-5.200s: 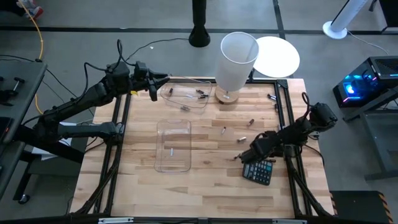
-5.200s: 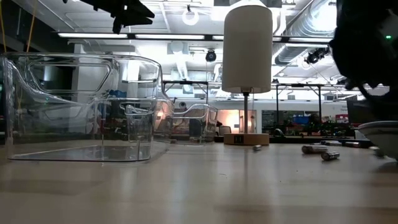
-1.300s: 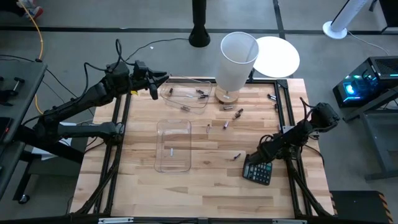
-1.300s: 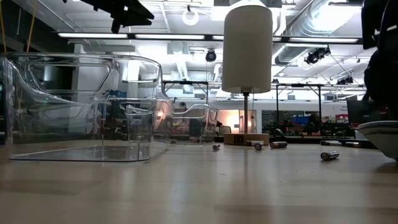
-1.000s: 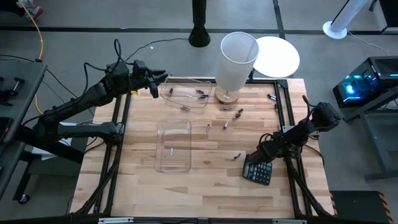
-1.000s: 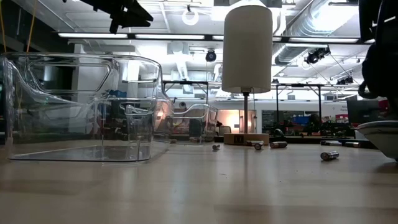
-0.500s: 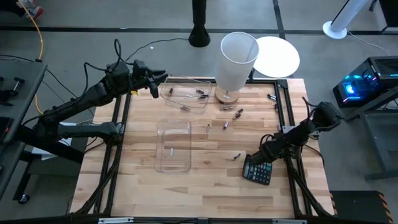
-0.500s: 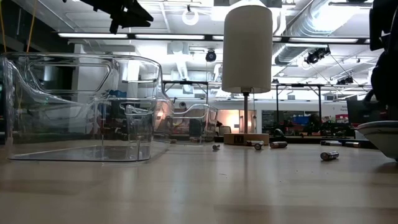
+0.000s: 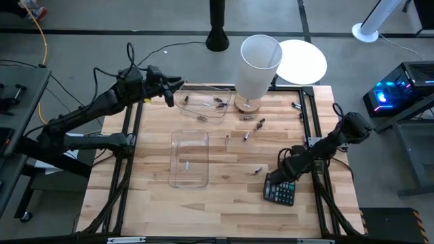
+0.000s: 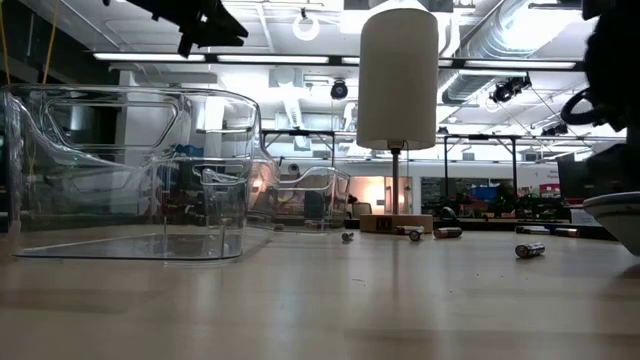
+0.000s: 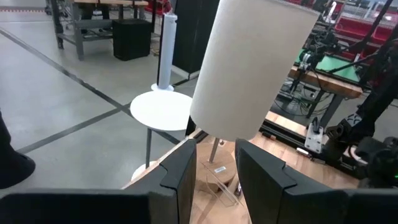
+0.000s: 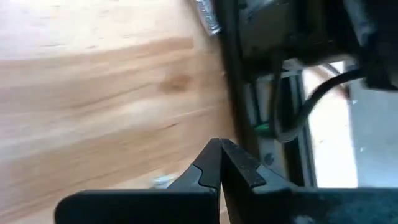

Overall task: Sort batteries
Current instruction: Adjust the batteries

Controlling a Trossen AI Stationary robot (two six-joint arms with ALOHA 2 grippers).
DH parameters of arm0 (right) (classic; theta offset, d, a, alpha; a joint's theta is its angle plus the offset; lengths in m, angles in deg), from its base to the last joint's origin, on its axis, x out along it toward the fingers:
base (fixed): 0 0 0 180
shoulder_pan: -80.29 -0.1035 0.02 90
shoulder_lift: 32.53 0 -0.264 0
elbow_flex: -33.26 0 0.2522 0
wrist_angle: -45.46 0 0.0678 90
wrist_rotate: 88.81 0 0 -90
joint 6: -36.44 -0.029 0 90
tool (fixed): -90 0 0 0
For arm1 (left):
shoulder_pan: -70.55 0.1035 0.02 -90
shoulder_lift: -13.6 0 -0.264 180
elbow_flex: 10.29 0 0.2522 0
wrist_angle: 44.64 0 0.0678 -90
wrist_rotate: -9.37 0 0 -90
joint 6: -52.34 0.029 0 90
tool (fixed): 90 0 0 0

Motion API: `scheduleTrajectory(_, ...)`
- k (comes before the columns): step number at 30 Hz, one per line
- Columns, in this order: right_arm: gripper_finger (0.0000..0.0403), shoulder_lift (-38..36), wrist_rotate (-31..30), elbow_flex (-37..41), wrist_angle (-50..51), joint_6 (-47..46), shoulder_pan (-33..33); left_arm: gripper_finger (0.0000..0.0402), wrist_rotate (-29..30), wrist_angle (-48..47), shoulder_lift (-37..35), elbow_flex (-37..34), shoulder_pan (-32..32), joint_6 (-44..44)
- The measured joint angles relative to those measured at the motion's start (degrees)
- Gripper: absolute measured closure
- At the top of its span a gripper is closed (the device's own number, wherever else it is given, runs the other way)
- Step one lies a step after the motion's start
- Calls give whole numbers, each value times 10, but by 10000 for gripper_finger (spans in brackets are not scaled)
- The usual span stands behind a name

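At the upper left of the high view, the left gripper [image 9: 171, 91] hangs over the table's [image 9: 224, 207] far left corner, its fingers [image 11: 180, 180] set a narrow gap apart and holding nothing. Just right of it sits a clear tray [image 9: 202, 106] near the frame's top centre, with a few batteries [image 9: 218, 102] lying inside at mixed angles, most towards its right end. Below that, left of centre, a clear bin [image 9: 189, 158] holds one small cell [image 9: 184, 164] whose long axis runs roughly up and down the frame. Between the bin and the lamp [image 9: 256, 66], loose cells lie on the wood: one [image 9: 227, 140] just right of the bin pointing up the frame, one [image 9: 247, 135] tilted slightly, a pair [image 9: 260, 122] by the lamp's base lying slantwise, and one [image 9: 258, 170] lower down, angled towards the calculator [image 9: 280, 190]. More cells [image 9: 297, 106] rest near the upper right edge. At the lower right, the right gripper [image 9: 282, 167] sits low just above the calculator, its fingers [image 12: 217, 165] pressed together, tips touching, gripping nothing.
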Motion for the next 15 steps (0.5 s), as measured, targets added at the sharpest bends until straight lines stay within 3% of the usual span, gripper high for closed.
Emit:
scheduleTrajectory(8, 403, -10, 15, -7, -1, -42, -20, 296, -4, 0, 10, 0, -1, 0)
scheduleTrajectory(12, 403, -27, -46, 2, -6, -17, 36, 296, -4, 10, 10, 0, 0, 0)
scheduleTrajectory(15, 403, -45, -96, 23, -38, 57, 111, 296, -4, 33, 10, 0, 0, 0)
